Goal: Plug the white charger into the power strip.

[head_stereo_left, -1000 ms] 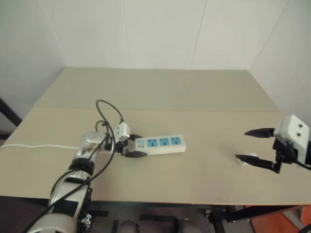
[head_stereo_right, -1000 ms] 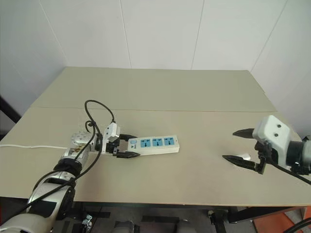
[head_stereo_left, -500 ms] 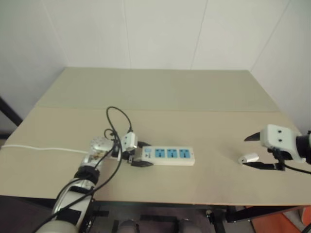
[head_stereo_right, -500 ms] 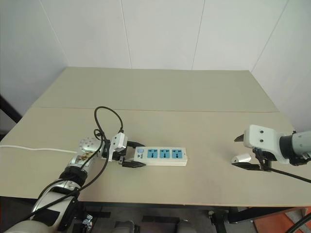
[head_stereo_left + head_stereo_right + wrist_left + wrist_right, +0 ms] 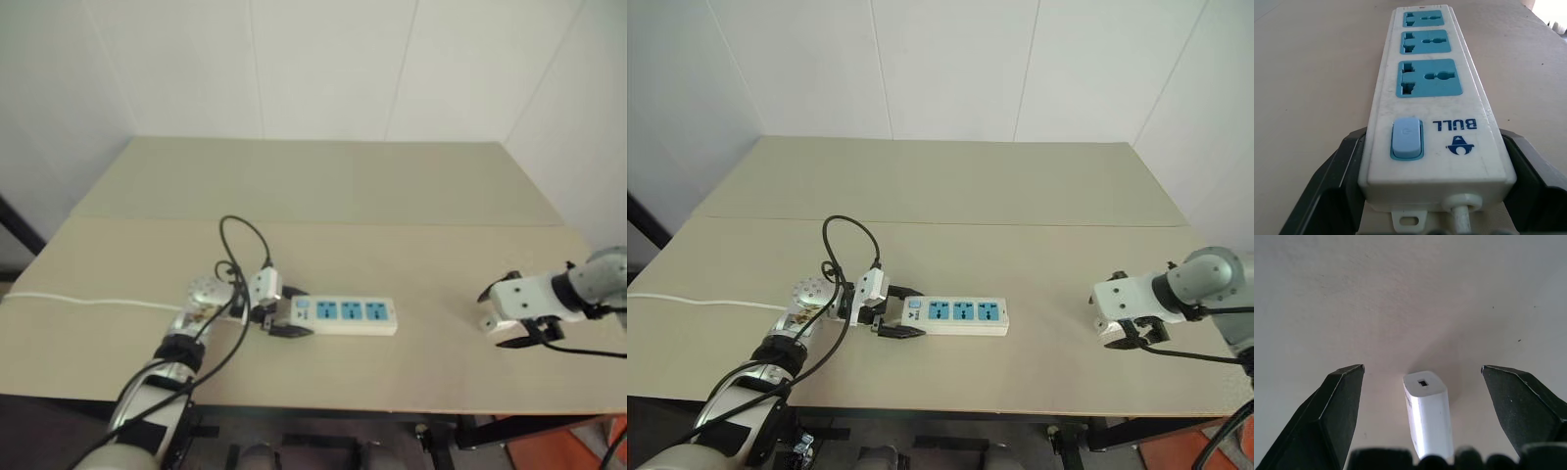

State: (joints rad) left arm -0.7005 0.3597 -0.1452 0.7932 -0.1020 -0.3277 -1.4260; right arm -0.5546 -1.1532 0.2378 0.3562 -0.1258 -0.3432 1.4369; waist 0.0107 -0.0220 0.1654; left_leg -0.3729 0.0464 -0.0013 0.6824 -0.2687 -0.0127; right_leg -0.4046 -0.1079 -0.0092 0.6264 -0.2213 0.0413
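Looking across my table (image 5: 411,225), I see nothing that serves as a container; the power strip (image 5: 345,315) lies flat at lower centre of the head view, its three blue socket faces up, with its thin cord (image 5: 88,302) trailing off to the left edge. My left gripper (image 5: 281,315) is clenched on the switch end of the strip, one black finger (image 5: 1334,188) pressed against each long side in the left wrist view.

Compared with a second ago, the strip and my left gripper sit further right in the frame. My right gripper (image 5: 1129,333) was level then, with the white charger (image 5: 1428,412) just beside its lower finger; now it has tipped downward and dropped over the charger at lower right.

That gripper stands spread wide, its fingers (image 5: 1337,413) well apart on either side of the charger without touching it. Lying on the tabletop, the charger is not grasped.
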